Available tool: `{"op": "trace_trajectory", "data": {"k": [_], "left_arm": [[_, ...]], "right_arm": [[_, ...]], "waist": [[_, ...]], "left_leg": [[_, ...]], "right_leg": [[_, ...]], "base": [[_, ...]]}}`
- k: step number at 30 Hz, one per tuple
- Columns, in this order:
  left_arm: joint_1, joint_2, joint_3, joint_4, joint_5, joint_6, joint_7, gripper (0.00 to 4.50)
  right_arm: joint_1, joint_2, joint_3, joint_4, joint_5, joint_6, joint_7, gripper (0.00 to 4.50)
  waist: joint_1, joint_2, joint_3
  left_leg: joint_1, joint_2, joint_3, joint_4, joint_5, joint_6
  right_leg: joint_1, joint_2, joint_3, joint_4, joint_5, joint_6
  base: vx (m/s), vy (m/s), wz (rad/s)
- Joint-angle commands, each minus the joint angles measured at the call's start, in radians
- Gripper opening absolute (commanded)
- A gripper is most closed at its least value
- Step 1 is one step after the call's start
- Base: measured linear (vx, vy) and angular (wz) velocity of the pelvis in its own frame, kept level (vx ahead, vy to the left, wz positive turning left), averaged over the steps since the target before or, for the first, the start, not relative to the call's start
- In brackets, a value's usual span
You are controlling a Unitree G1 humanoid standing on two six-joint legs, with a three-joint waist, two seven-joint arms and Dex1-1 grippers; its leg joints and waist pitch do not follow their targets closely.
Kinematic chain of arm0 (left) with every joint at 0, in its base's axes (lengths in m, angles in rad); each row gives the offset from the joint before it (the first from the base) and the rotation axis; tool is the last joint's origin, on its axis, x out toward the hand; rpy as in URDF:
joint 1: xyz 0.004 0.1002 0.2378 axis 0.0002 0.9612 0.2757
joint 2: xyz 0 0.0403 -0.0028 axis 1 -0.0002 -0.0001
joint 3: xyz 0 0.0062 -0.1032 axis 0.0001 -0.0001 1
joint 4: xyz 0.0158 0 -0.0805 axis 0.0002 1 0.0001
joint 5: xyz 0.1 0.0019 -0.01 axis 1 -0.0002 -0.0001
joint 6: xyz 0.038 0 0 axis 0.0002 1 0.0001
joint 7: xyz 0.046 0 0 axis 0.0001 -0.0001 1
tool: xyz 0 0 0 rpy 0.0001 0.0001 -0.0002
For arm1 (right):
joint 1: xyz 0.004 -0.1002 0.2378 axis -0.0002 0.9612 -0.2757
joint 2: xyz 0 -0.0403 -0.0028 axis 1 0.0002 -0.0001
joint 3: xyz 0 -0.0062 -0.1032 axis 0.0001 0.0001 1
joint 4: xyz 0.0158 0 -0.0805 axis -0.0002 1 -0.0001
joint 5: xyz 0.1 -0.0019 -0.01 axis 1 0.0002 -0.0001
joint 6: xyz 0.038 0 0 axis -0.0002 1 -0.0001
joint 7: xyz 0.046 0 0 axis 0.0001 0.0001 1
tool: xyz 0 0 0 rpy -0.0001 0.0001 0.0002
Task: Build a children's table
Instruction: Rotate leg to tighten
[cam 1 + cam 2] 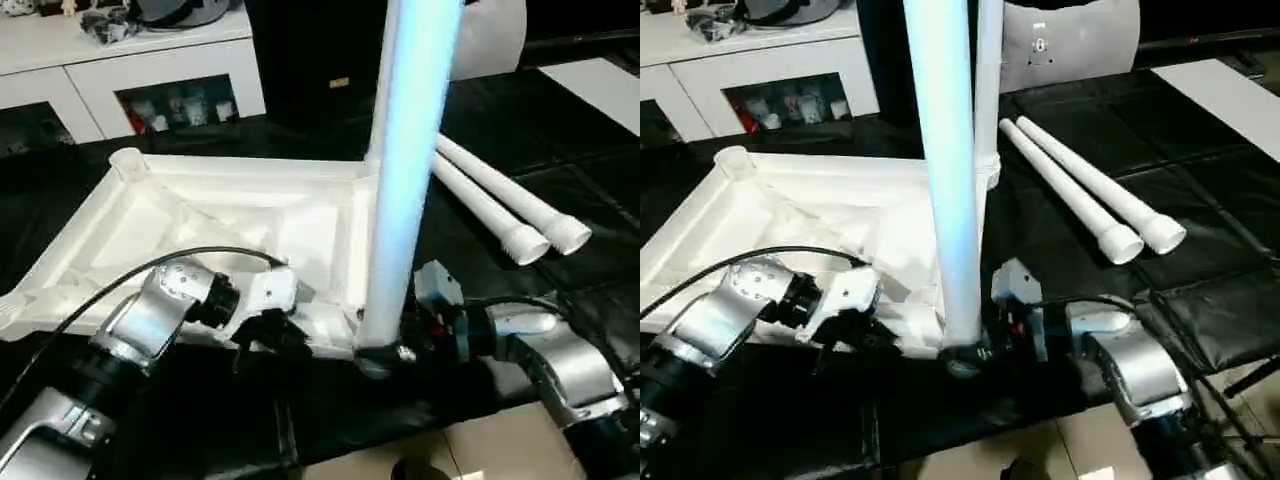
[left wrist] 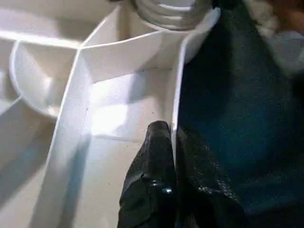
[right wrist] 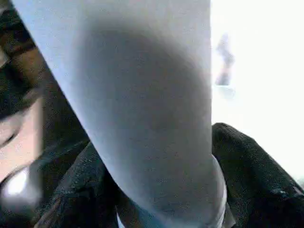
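The white table top (image 1: 200, 215) lies upside down on a black mat, an empty corner socket (image 1: 127, 162) at its far left. A white leg (image 1: 400, 180) stands upright in the near right corner socket. My right gripper (image 1: 385, 355) is shut on the base of that leg (image 3: 152, 118), a black finger (image 3: 251, 166) on each side. My left gripper (image 2: 173, 130) is shut on the top's near rim (image 2: 176, 85), just left of that socket. A second leg (image 1: 988, 100) stands upright at the far right corner. Two more legs (image 1: 490, 195) lie side by side on the mat to the right.
A white cabinet with glass doors (image 1: 150, 90) runs along the back left, with a dark object (image 1: 310, 60) beside it. A grey-white cushion (image 1: 1070, 45) stands behind the legs. A white board (image 1: 600, 85) lies at the far right. Tan floor (image 1: 480, 440) shows past the mat's near edge.
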Motion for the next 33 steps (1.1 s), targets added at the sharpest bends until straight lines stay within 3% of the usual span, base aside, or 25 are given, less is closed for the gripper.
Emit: {"op": "trace_trajectory", "data": {"k": [1, 5, 6, 9, 11, 12, 13, 14, 16, 18, 19, 21, 25, 26, 27, 28, 29, 32, 33], "left_arm": [[-0.001, -0.056, 0.060, -0.065, -0.015, 0.079, 0.142, 0.00], [0.018, -0.127, 0.107, -0.122, 0.009, 0.185, 0.292, 0.00], [0.027, -0.179, 0.127, -0.153, 0.018, 0.239, 0.368, 0.00], [0.030, -0.305, 0.155, -0.215, 0.030, 0.338, 0.509, 0.00], [0.026, -0.322, 0.142, -0.225, 0.026, 0.340, 0.523, 0.00], [0.023, -0.318, 0.130, -0.221, 0.023, 0.323, 0.510, 0.00], [0.018, -0.302, 0.106, -0.208, 0.025, 0.280, 0.484, 0.00], [0.017, -0.294, 0.095, -0.202, 0.028, 0.258, 0.473, 0.00], [0.013, -0.264, 0.069, -0.180, 0.053, 0.223, 0.445, 0.00], [0.010, -0.243, 0.067, -0.154, 0.070, 0.177, 0.414, 0.00], [0.010, -0.239, 0.069, -0.148, 0.072, 0.168, 0.407, 0.00], [0.008, -0.230, 0.067, -0.143, 0.071, 0.164, 0.403, 0.00], [-0.018, -0.205, 0.073, -0.072, 0.055, 0.065, 0.371, 0.00], [-0.023, -0.205, 0.077, -0.057, 0.053, 0.056, 0.379, 0.00], [-0.032, -0.203, 0.078, -0.039, 0.056, 0.045, 0.383, 0.00], [-0.033, -0.203, 0.079, -0.035, 0.056, 0.042, 0.383, 0.00], [-0.044, -0.206, 0.083, -0.011, 0.060, 0.026, 0.389, 0.00], [-0.077, -0.234, 0.102, 0.061, 0.069, 0.013, 0.431, 0.00], [-0.088, -0.250, 0.110, 0.087, 0.067, 0.009, 0.452, 0.00]], "right_arm": [[0.002, 0.078, 0.034, -0.024, 0.017, 0.024, -0.083, 2.62], [-0.002, 0.174, 0.018, -0.007, 0.012, 0.046, -0.204, 2.60], [-0.003, 0.220, 0.010, 0.002, 0.005, 0.051, -0.266, 2.60], [-0.016, 0.325, -0.021, 0.042, -0.019, 0.074, -0.429, 2.59], [-0.019, 0.352, -0.036, 0.055, -0.027, 0.090, -0.483, 2.59], [-0.019, 0.357, -0.038, 0.061, -0.036, 0.078, -0.496, 2.59], [-0.017, 0.365, -0.049, 0.070, -0.047, 0.067, -0.523, 3.15], [-0.015, 0.369, -0.056, 0.073, -0.050, 0.066, -0.536, 3.29], [-0.006, 0.373, -0.072, 0.068, -0.052, 0.059, -0.549, 3.32], [0.005, 0.370, -0.083, 0.051, -0.060, 0.051, -0.552, 3.63], [0.008, 0.369, -0.086, 0.047, -0.061, 0.050, -0.553, 3.72], [0.012, 0.369, -0.089, 0.035, -0.063, 0.050, -0.561, 3.84], [0.041, 0.310, -0.098, -0.016, -0.084, -0.005, -0.550, 4.23], [0.051, 0.300, -0.104, -0.030, -0.084, -0.010, -0.545, 4.30], [0.068, 0.281, -0.115, -0.052, -0.081, -0.012, -0.535, 4.40], [0.071, 0.278, -0.117, -0.056, -0.081, -0.012, -0.534, 4.47], [0.089, 0.260, -0.133, -0.078, -0.077, -0.010, -0.527, 4.47], [0.163, 0.206, -0.197, -0.143, -0.043, -0.007, -0.491, 4.47], [0.187, 0.185, -0.217, -0.154, -0.037, -0.016, -0.483, 4.47]], "waist": [[-0.006, -0.009, -0.069], [-0.036, -0.008, -0.067], [-0.042, -0.010, -0.068], [-0.051, -0.012, -0.069], [-0.053, -0.011, -0.071], [-0.054, -0.012, -0.072], [-0.054, -0.003, -0.077], [-0.056, -0.006, -0.078], [-0.057, 0.000, -0.079], [-0.057, 0.005, -0.081], [-0.056, 0.004, -0.082], [-0.057, 0.014, -0.082], [-0.050, 0.014, -0.084], [-0.047, 0.007, -0.084], [-0.043, 0.009, -0.083], [-0.041, 0.009, -0.084], [-0.042, 0.008, -0.084], [-0.035, 0.005, -0.087], [-0.031, 0.000, -0.090]], "left_leg": [[0.006, 0.000, 0.003, -0.078, -0.336, 0.008], [0.002, -0.005, 0.001, -0.079, -0.349, 0.003], [0.005, -0.006, 0.003, -0.077, -0.347, 0.006], [0.001, -0.009, 0.004, -0.073, -0.317, 0.013], [-0.004, -0.012, 0.002, -0.074, -0.304, 0.018], [-0.004, -0.012, 0.002, -0.074, -0.305, 0.021], [0.000, -0.012, 0.002, -0.071, -0.302, 0.025], [-0.003, -0.012, 0.002, -0.072, -0.298, 0.029], [-0.005, -0.012, 0.002, -0.073, -0.293, 0.031], [0.000, -0.010, 0.003, -0.072, -0.292, 0.029], [-0.001, -0.012, 0.004, -0.071, -0.288, 0.031], [0.001, -0.010, 0.004, -0.074, -0.304, 0.025], [0.004, -0.009, 0.003, -0.076, -0.319, 0.016], [0.004, -0.010, 0.004, -0.074, -0.317, 0.017], [0.009, -0.009, 0.006, -0.074, -0.322, 0.018], [0.004, -0.008, 0.004, -0.075, -0.318, 0.017], [-0.001, -0.009, 0.004, -0.076, -0.310, 0.018], [0.004, -0.009, 0.007, -0.072, -0.312, 0.026], [-0.001, -0.010, 0.006, -0.070, -0.297, 0.029]], "right_leg": [[0.046, -0.024, 0.017, -0.077, -0.425, -0.192], [0.047, -0.022, 0.012, -0.083, -0.455, -0.167], [0.044, -0.021, 0.013, -0.085, -0.466, -0.162], [0.043, -0.020, 0.011, -0.090, -0.479, -0.152], [0.046, -0.019, 0.010, -0.091, -0.475, -0.138], [0.045, -0.018, 0.010, -0.092, -0.470, -0.135], [0.043, -0.019, 0.011, -0.093, -0.454, -0.136], [0.044, -0.016, 0.011, -0.092, -0.424, -0.141], [0.047, -0.015, 0.010, -0.087, -0.381, -0.153], [0.046, -0.016, 0.010, -0.088, -0.364, -0.159], [0.047, -0.015, 0.010, -0.088, -0.356, -0.161], [0.047, -0.015, 0.010, -0.086, -0.351, -0.166], [0.047, -0.017, 0.011, -0.086, -0.363, -0.159], [0.048, -0.016, 0.012, -0.087, -0.368, -0.155], [0.044, -0.015, 0.014, -0.089, -0.370, -0.153], [0.048, -0.017, 0.014, -0.085, -0.365, -0.155], [0.051, -0.017, 0.013, -0.084, -0.362, -0.153], [0.050, -0.017, 0.015, -0.089, -0.382, -0.143], [0.055, -0.018, 0.014, -0.088, -0.381, -0.136]], "base": [[0.000, 0.000, 0.00], [0.000, 0.000, 0.00], [0.000, 0.000, 0.00], [0.000, 0.000, 0.00], [0.000, 0.000, 0.00], [0.000, 0.000, 0.00], [0.000, 0.000, 0.00], [0.000, 0.000, 0.00], [0.000, 0.000, 0.00], [0.000, 0.000, 0.00], [0.000, 0.000, 0.00], [0.000, 0.000, 0.00], [0.000, 0.000, 0.00], [0.000, 0.000, 0.00], [0.000, 0.000, 0.00], [0.000, 0.000, 0.00], [0.000, 0.000, 0.00], [0.000, 0.000, 0.00], [0.000, 0.000, 0.00]]}}
